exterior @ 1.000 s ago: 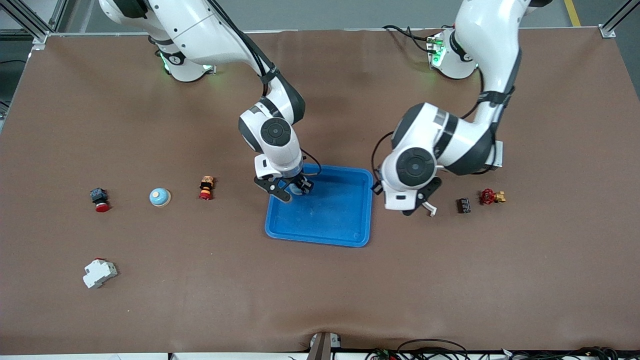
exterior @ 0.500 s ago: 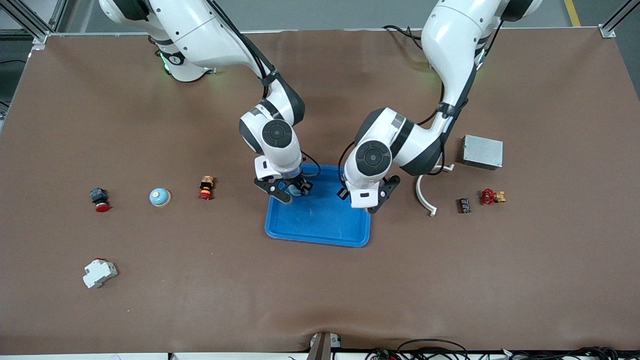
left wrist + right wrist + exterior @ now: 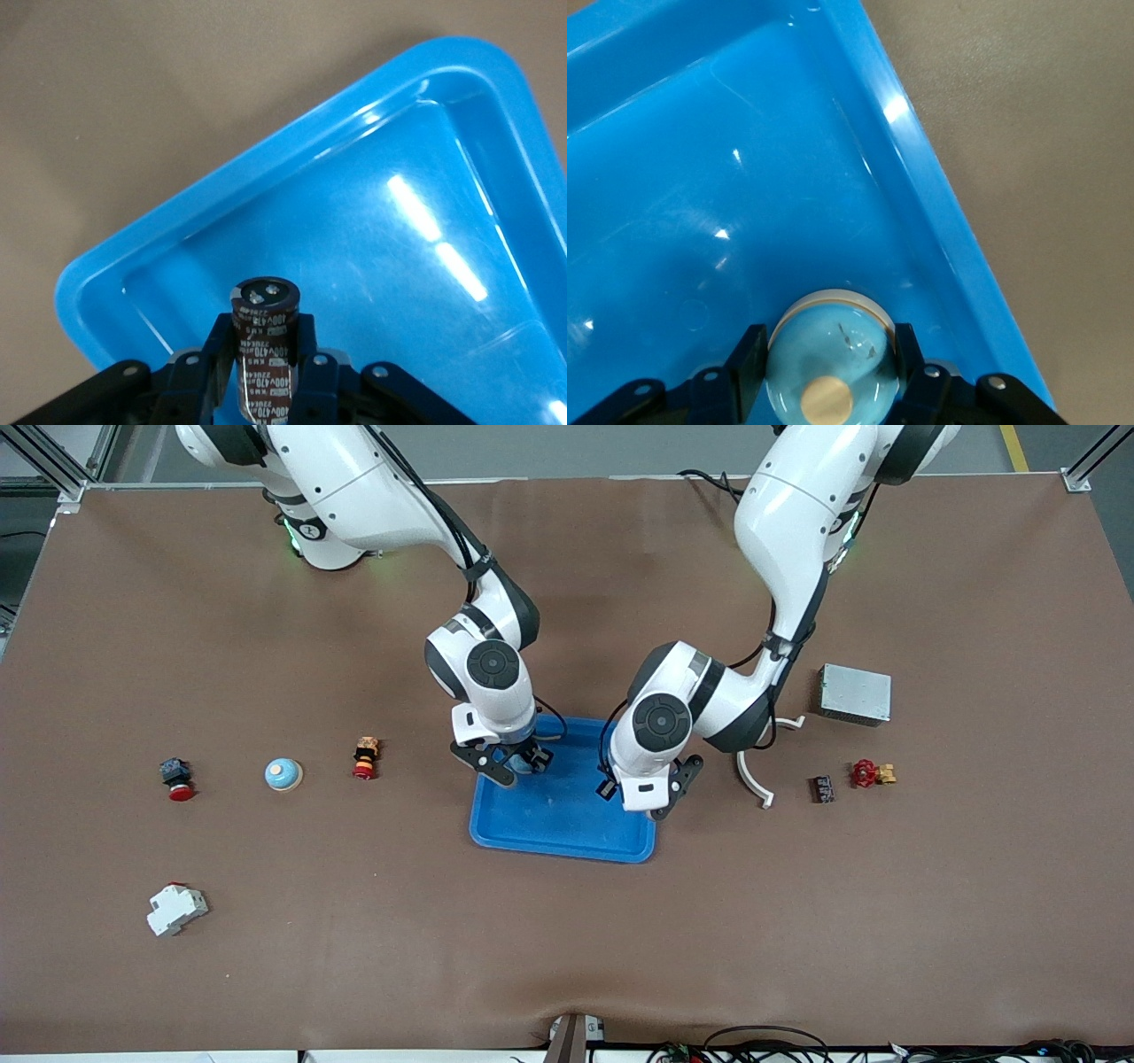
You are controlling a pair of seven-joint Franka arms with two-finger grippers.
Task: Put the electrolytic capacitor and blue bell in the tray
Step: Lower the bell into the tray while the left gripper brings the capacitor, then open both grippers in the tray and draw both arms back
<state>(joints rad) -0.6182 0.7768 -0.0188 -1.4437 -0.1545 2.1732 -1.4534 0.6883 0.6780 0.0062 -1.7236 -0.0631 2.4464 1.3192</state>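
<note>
Grey metal box (image 3: 855, 693), white curved strip (image 3: 751, 776), red valve (image 3: 866, 773), white breaker (image 3: 176, 909) on table.

- My two arms are glossy white shells with rounded, bulging links, joined by dark grey to black bands at the joints.
- Each forearm ends in a round black cap with a small ringed hub at its centre, one near the middle of the front view, the other just to its right.
- Black cables run down the outside of both arms, strapped on with black bands.
- Green lights glow at both bases along the top of the frame.
- My right gripper (image 3: 516, 764) and left gripper (image 3: 648, 790) have white bodies with black fingers.
- In the wrist views, silver screw heads dot the black finger mounts.
</note>
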